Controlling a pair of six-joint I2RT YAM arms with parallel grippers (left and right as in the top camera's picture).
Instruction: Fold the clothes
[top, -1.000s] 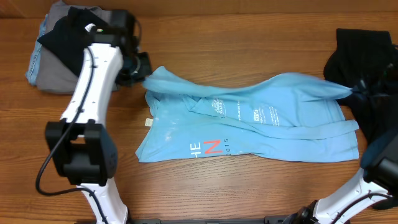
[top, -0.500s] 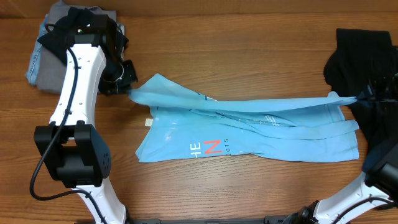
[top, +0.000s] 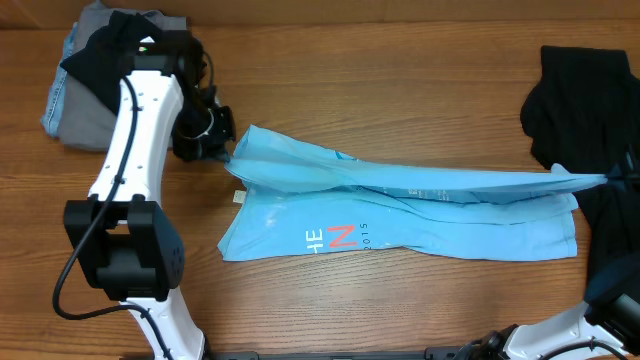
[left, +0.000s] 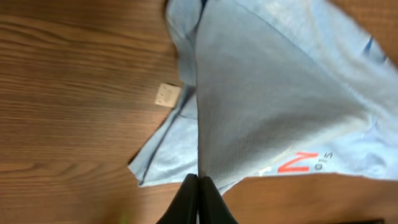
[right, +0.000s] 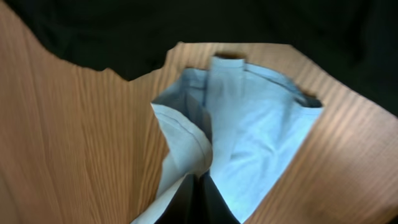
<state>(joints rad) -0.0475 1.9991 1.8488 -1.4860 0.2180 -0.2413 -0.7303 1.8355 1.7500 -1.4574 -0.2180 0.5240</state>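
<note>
The light blue T-shirt (top: 400, 205) lies across the middle of the wooden table, with white and coral-red letters (top: 335, 238) facing up near its front left. Its top layer is lifted and stretched taut between both grippers. My left gripper (top: 226, 150) is shut on the shirt's upper left edge; the left wrist view shows the shirt (left: 273, 93) hanging from the closed fingers (left: 198, 182). My right gripper (top: 612, 178) is shut on the shirt's right end at the table's right edge; the right wrist view shows its fingers (right: 198, 183) pinching folded blue fabric (right: 249, 118).
A pile of grey and dark clothes (top: 85, 75) sits at the back left, behind the left arm. A black garment (top: 585, 95) lies at the back right, also seen in the right wrist view (right: 186, 25). A small white tag (left: 166, 95) shows by the shirt's edge.
My right gripper has pulled the shirt's end further right and slightly nearer. My left gripper swung out left, then came back a little right. The lifted layer is now stretched flatter and longer.
</note>
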